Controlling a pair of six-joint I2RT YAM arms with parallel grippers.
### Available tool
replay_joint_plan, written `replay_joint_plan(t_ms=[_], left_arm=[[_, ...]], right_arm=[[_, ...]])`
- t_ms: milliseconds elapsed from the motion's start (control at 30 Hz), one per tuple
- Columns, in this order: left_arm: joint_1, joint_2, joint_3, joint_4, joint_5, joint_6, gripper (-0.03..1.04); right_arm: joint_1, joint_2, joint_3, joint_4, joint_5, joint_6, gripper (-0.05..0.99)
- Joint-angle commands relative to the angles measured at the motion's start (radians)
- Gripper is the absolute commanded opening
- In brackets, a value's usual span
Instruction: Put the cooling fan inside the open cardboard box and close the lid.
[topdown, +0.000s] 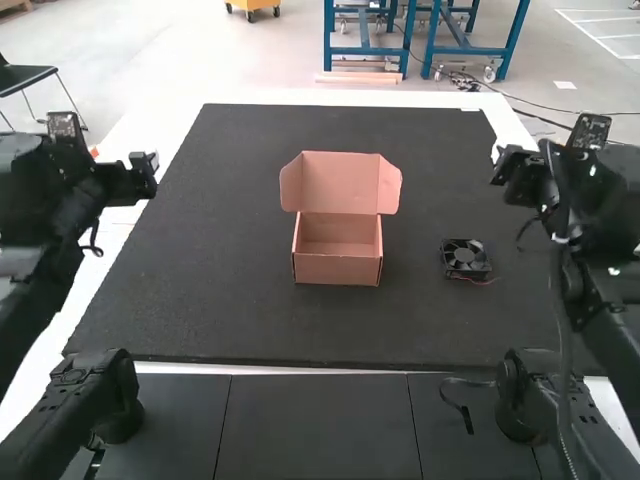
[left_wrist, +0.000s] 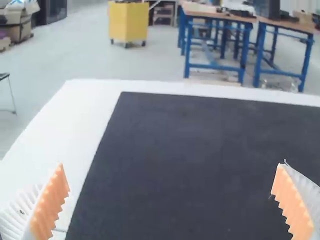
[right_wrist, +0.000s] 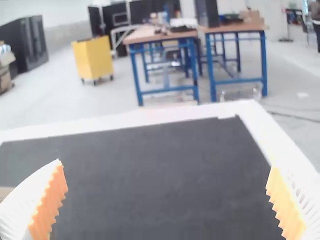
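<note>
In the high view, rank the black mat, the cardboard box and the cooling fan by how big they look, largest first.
1. black mat, covering most of the table
2. cardboard box, open with its lid standing up, near the mat's middle
3. cooling fan, lying flat to the box's right, clearly smaller than the box

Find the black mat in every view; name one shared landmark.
High view: black mat spreads under the cardboard box.
Left wrist view: mat lies ahead of the left gripper.
Right wrist view: mat lies ahead of the right gripper.
Shared landmark: its white table border.
</note>
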Motion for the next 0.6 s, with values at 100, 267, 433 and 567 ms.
replay_joint_plan(t_ms=[100,267,433,567], left_arm=[[-0.005,0.201,0.302,-0.200,0.166,0.081,0.96],[-0.076,0.235,0.391,-0.263,0.200,0.080,0.96],[-0.226,0.251,0.394,-0.300,0.166,0.058,0.96],[-0.343,0.253,0.345,-0.277,0.116,0.050,0.96]], right_arm=[[-0.010,0.157,0.287,-0.238,0.033,0.043,0.91],[-0.013,0.263,0.477,-0.520,-0.031,0.087,0.91],[-0.001,0.278,0.491,-0.594,-0.008,0.118,0.90],[-0.007,0.378,0.482,-0.668,-0.002,0.123,0.91]])
